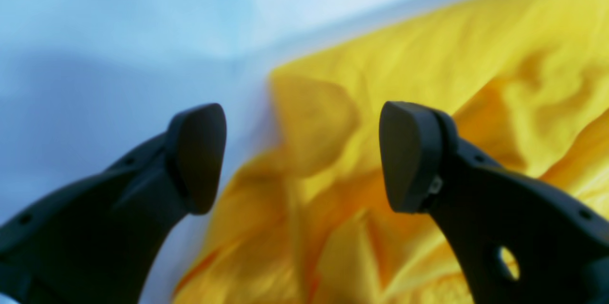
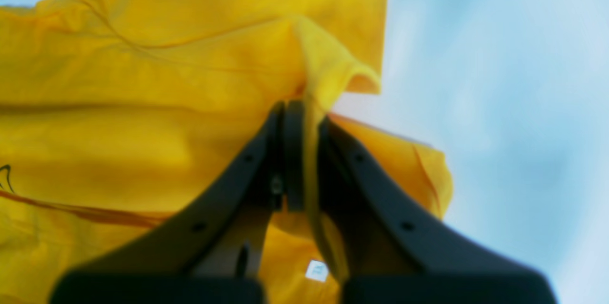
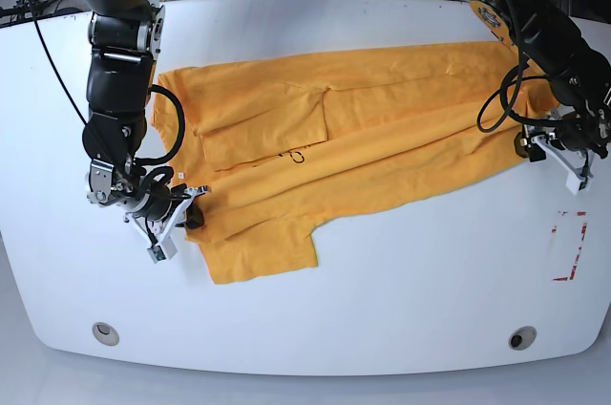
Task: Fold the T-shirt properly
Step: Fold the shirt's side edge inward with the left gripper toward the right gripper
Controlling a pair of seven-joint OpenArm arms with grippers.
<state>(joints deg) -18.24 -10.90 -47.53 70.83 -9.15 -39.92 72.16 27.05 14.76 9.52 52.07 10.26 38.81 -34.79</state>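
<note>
The orange-yellow T-shirt (image 3: 382, 138) lies spread and wrinkled across the white table (image 3: 401, 290), one sleeve folded over its chest. My right gripper (image 2: 302, 118) is shut on a pinched fold of the T-shirt (image 2: 142, 80); in the base view this gripper (image 3: 191, 212) sits at the shirt's left edge near the lower sleeve. My left gripper (image 1: 304, 156) stands open just above the T-shirt's (image 1: 428, 56) rumpled edge with nothing between its pads; in the base view it (image 3: 531, 147) is at the shirt's right end.
A red tape rectangle (image 3: 570, 247) marks the table at the right. Two round fittings (image 3: 105, 332) (image 3: 521, 337) sit near the front edge. Cables and equipment lie behind the table's back edge.
</note>
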